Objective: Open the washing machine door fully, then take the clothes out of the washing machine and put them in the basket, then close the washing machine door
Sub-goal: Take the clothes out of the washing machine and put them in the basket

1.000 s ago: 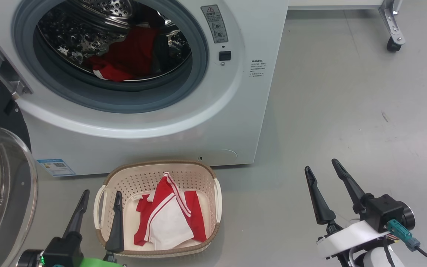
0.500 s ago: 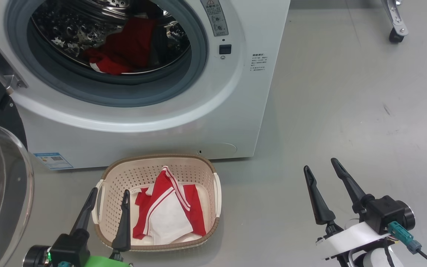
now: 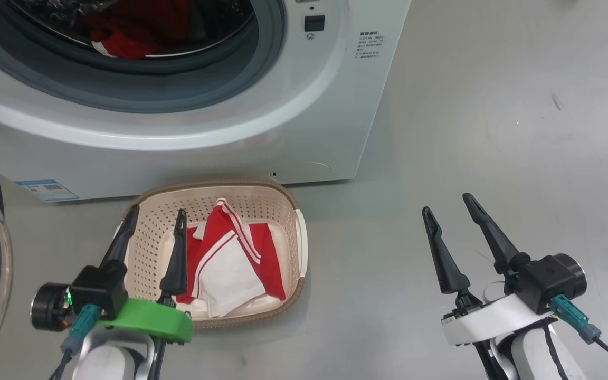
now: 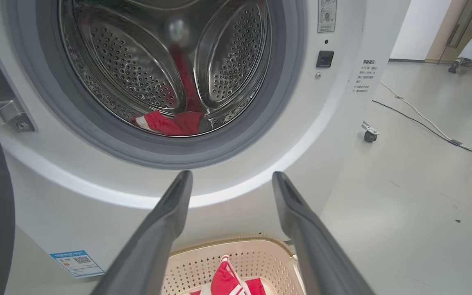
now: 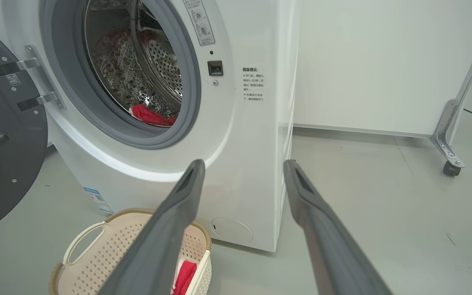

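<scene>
— Between frames the head camera had tipped down, and the left end effector [image 3: 157, 210] had reached further over the basket [image 3: 214, 184].
— Its fingers [image 3: 177, 253]?
— Spread wide, holding nothing. Same for the right end effector [image 3: 446, 203], above bare floor [image 3: 494, 132].
— Clothes?
— One red-and-white piece [image 3: 230, 258] lay in the basket; more red cloth [image 3: 130, 37] sat in the drum [image 4: 137, 73] of the washing machine [image 3: 230, 121], whose door [image 5: 10, 164] stood swung open on the left.

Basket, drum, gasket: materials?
Basket: likely moulded plastic, matt cream, judging by its regular punched holes; the brown rim looks woven. Drum: probably stainless steel, polished, mirror-like with perforations. Gasket: seems to be rubber, dull grey, no shine.
</scene>
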Robot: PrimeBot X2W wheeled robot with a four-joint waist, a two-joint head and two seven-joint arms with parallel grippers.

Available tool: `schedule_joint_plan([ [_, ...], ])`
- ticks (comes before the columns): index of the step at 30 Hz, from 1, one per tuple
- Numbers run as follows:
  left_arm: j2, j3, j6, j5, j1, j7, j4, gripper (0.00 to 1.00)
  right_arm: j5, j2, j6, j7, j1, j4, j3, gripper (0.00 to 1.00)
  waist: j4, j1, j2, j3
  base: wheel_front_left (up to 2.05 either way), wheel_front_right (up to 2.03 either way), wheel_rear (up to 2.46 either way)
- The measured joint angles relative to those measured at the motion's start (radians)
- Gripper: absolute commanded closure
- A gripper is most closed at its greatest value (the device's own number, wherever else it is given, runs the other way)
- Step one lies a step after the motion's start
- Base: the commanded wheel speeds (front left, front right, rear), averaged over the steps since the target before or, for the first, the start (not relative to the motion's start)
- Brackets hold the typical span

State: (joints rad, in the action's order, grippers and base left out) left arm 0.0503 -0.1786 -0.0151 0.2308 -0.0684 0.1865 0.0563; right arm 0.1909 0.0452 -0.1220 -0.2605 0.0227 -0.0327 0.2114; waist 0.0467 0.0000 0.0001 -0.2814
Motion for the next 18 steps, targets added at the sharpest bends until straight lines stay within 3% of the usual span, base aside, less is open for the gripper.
schedule_joint_plan([
  [11, 0.001, 0.016, 0.012, 0.002, -0.264, -0.064, 0.099, 0.00, 0.002, 0.000, 0.000, 0.000, 0.069, 0.026, 0.012, 0.00, 0.030, 0.0000, 0.0000, -0.163, 0.00, 0.00, 0.00],
  [18, 0.043, 0.052, 0.021, 0.018, -0.447, -0.155, 0.155, 0.00, 0.040, 0.001, 0.000, 0.000, 0.138, 0.052, 0.028, 0.00, 0.056, 0.0000, 0.0000, -0.261, 0.00, 0.00, 0.00],
])
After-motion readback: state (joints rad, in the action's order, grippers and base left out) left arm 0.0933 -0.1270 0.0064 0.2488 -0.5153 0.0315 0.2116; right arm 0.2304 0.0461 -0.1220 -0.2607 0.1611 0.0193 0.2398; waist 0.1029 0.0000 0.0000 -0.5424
